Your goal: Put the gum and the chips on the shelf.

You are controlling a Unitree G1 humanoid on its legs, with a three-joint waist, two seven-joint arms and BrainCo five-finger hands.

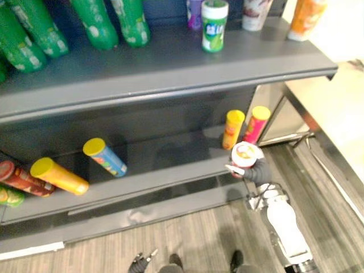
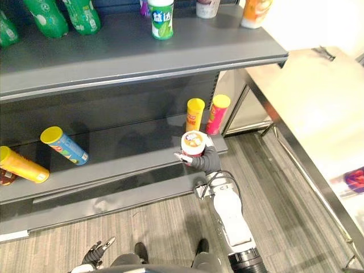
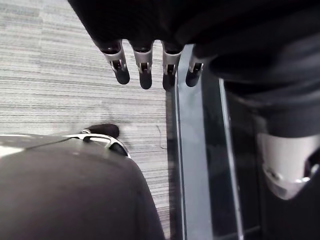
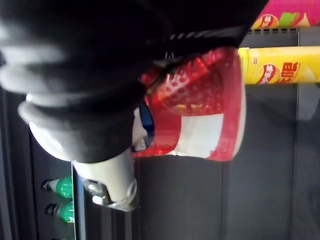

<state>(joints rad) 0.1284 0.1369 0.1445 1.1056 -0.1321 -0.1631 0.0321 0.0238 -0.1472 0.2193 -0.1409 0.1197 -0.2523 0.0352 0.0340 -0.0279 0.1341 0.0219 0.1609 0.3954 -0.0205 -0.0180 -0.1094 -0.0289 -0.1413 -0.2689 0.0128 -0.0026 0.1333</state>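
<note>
Grey shelving stands over a striped grey floor (image 1: 187,233). On the upper shelf (image 1: 170,62) the gum jar (image 1: 214,25) stands upright with its white lid on, towards the back, and green bottles (image 1: 94,23) are to its left. On the lower shelf (image 2: 131,151) a yellow can (image 2: 194,114) and a pink can (image 2: 218,112) stand side by side at the right end. Further left, a blue can (image 2: 63,145) and a long yellow can (image 2: 23,165) stand upright. The right hand (image 2: 207,161) has its fingers curled round the chips can (image 2: 193,143), a red and white tub with a pale lid. It is held upright at the front edge of the lower shelf, just in front of the yellow can; whether it rests on the shelf I cannot tell. The left hand (image 3: 144,75) hangs low over the floor, fingers straight and slightly apart, holding nothing
</note>
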